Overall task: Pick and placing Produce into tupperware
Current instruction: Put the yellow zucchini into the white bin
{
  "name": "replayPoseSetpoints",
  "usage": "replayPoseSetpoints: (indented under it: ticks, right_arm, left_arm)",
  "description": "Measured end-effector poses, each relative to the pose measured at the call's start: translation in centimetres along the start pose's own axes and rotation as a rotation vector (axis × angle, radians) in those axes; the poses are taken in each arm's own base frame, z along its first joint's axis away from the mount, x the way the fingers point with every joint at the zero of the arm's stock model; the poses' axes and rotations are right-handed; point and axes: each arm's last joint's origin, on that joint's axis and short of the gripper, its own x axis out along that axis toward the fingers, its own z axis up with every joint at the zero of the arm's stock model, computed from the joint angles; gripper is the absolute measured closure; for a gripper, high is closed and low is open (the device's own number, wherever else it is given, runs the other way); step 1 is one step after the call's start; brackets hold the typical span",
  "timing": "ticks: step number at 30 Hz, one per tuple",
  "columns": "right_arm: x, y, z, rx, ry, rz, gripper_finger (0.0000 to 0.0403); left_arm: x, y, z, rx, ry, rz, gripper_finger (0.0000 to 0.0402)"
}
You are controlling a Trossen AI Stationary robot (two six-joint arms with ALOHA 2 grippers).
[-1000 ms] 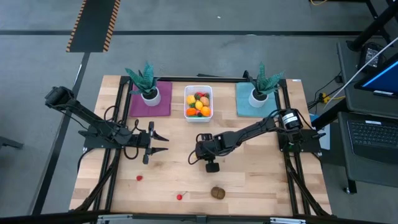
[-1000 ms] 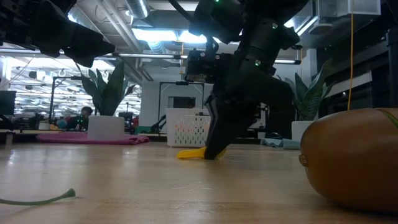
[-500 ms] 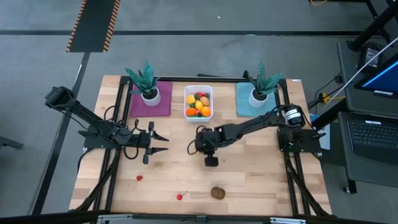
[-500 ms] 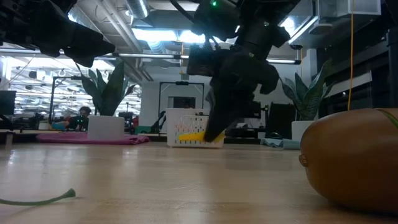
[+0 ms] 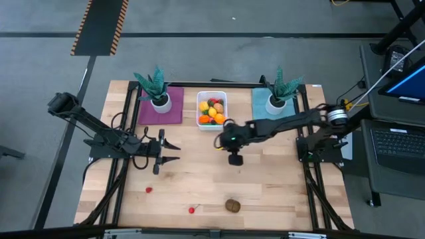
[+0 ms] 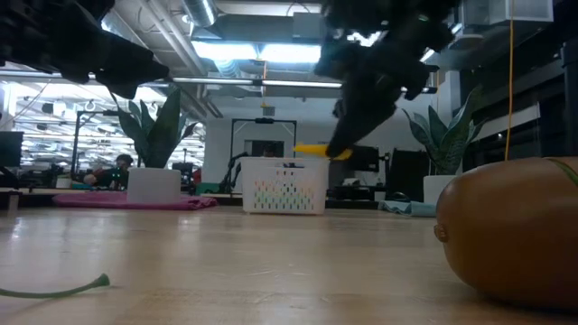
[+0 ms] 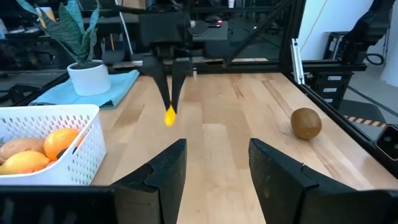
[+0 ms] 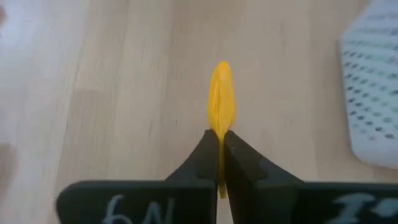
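The banana [image 8: 221, 93] is off the tabletop [image 5: 279, 179] now, pinched by one end in the right gripper [image 5: 222, 136], jaws pressed tight on it. In the low view it hangs above the rim of the white tupperware [image 6: 285, 186], a yellow sliver at centre frame. From above, the gripper sits just below the tub [image 5: 201, 99], right of its lower corner, so by my read the carry is nearly over and only the last reach over the rim and the release remain.

A second ago that banana lies flat on the wood, with the right gripper bent down over it lower in the frame; half a second ago it is just lifting. Since then the arm has swung up and to the right.

The left gripper [image 5: 169, 151] waits at mid-left, jaws half spread and holding nothing, unmoved. The kiwi [image 5: 232, 205] and two red pieces [image 5: 149, 189] low in the frame haven't budged; they look like the next pickups.
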Motion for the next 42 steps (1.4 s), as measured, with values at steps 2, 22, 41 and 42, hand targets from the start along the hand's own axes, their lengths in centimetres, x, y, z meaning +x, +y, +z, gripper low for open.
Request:
replayPoseSetpoints:
  ticks: [2,22,41,42]
  right_arm:
    - [-0.6,-0.1,-1.2,0.015,-0.086,-0.004,0.0392]
    - [-4.6,-0.7,-11.1,0.016,-0.908,-0.004,0.0391]
    - [-5.0,-2.0,-11.6,0.125,-0.947,-0.271,0.0391]
    - [-5.0,-2.2,-11.6,0.126,-0.947,-0.279,0.0391]
  left_arm:
    - [0.1,0.1,0.0,0.0,0.0,0.009,0.0237]
    - [0.3,0.9,0.1,-0.017,-0.008,0.054,0.0237]
    - [0.7,2.7,0.2,-0.032,-0.01,0.193,0.0237]
    - [0.8,2.8,0.2,-0.033,-0.01,0.202,0.0237]
